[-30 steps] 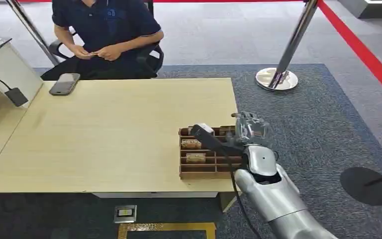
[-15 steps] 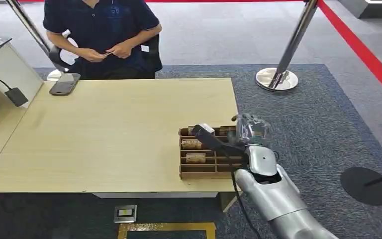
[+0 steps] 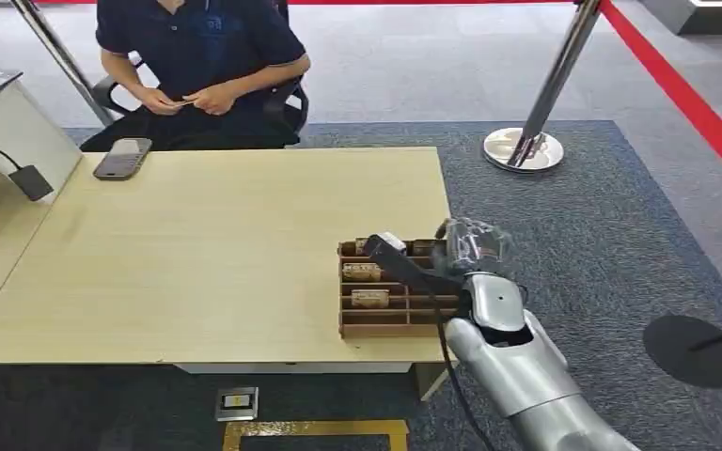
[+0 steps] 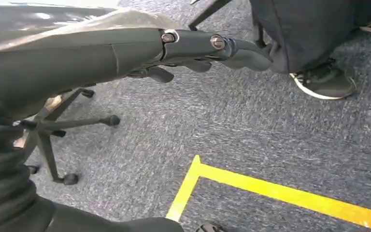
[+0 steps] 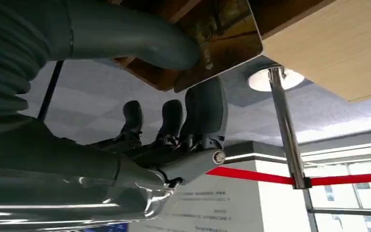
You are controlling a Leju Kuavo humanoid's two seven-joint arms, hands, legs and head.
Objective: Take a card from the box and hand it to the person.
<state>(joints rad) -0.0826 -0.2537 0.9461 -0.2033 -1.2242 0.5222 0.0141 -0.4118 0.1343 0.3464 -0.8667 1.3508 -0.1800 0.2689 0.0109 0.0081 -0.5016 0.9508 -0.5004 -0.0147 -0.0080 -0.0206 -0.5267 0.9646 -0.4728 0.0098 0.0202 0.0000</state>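
The brown compartmented card box (image 3: pixel 376 324) stands near the table's front right corner, with cards (image 3: pixel 369 298) in its left slots. My right hand (image 3: pixel 471 246) is at the box's far right corner. In the right wrist view a glossy card (image 5: pixel 222 46) sits between the thick thumb (image 5: pixel 140 41) and the dark fingers (image 5: pixel 205 108), which pinch it beside the box. My left hand (image 4: pixel 207 46) hangs over the carpet with its fingers stretched out and nothing in it. The person (image 3: pixel 202 42) sits at the table's far side, both hands together at the lap.
A phone (image 3: pixel 122 158) lies at the table's (image 3: pixel 197 244) far left. A white stand (image 3: pixel 5 127) with a cable is left of it. A chrome stanchion (image 3: pixel 525 148) stands on the carpet beyond the right edge. A chair base (image 4: pixel 53 125) and yellow floor tape (image 4: pixel 270 191) lie under my left hand.
My right hand has shifted slightly toward me at the box's far right corner. The person leaned to one side and came back, hands still fidgeting.
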